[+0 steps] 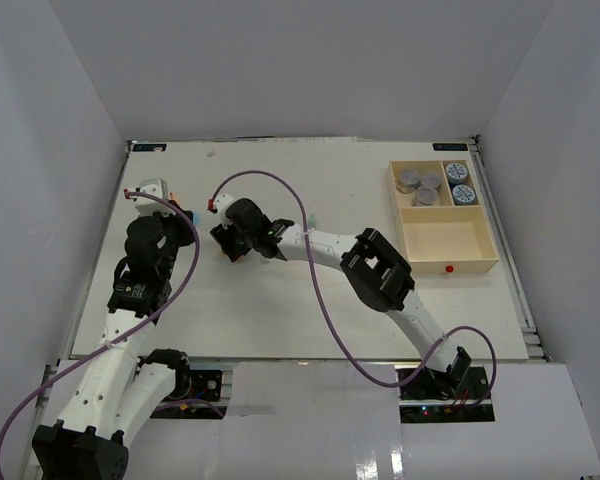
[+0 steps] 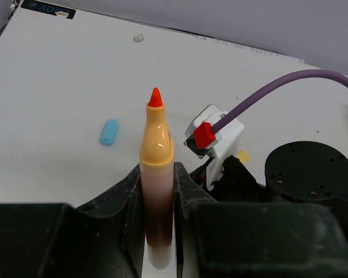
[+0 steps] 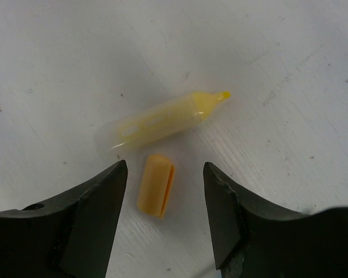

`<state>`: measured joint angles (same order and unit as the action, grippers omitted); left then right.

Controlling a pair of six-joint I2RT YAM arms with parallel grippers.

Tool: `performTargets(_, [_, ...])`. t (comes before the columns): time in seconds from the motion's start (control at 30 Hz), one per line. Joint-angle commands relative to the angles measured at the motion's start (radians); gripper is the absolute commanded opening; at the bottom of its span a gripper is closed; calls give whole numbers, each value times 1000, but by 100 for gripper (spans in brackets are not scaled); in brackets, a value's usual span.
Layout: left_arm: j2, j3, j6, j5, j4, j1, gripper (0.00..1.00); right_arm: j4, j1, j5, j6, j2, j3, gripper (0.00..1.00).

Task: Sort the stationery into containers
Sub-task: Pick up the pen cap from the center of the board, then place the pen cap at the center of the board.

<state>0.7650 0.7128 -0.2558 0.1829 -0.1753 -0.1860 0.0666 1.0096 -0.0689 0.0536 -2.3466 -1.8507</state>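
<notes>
My left gripper (image 2: pixel 156 174) is shut on an uncapped orange marker (image 2: pixel 156 139), whose red-orange tip points away over the table. A blue cap (image 2: pixel 109 132) lies on the table to the left of that tip. My right gripper (image 3: pixel 165 174) stands open low over the table. A loose orange cap (image 3: pixel 155 185) lies between its jaws and touches neither. Just beyond the cap lies an uncapped yellow marker (image 3: pixel 162 119). In the top view both grippers, the left (image 1: pixel 178 218) and the right (image 1: pixel 228 245), are at the table's left half. The wooden tray (image 1: pixel 480 265) sits at the far right.
Grey rolls (image 1: pixel 420 185) fill one small tray section and blue-and-white rolls (image 1: pixel 460 183) another; the large section holds nothing. A small red piece (image 1: pixel 449 268) lies by the tray's near wall. The right arm's purple cable (image 1: pixel 315 280) loops over the table's middle.
</notes>
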Motion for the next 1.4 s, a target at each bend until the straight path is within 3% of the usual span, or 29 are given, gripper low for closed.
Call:
performTargets(0.0, [-1, -1, -7, -14, 16, 5, 6, -8, 1, -29, 12, -20, -50, 61])
performTargets(0.3, [7, -1, -7, -33, 17, 3, 6, -16, 3, 1, 12, -14, 2, 45])
performTargets(0.5, [7, 1, -5, -36, 17, 5, 6, -8, 3, -14, 14, 85, 132, 21])
performTargets(0.53, [7, -1, -5, -36, 17, 5, 7, -8, 1, -20, 14, 110, 163, 13])
performTargets(0.6, [7, 1, -3, -43, 19, 5, 7, -10, 3, -22, 18, 198, 263, 9])
performTargets(0.97, [23, 2, -7, -97, 19, 3, 7, -42, -8, -58, 103, 627, 744, 9])
performTargets(1.37, [51, 1, 4, -216, 34, 5, 9, -191, -46, -120, 284, 695, 975, 13])
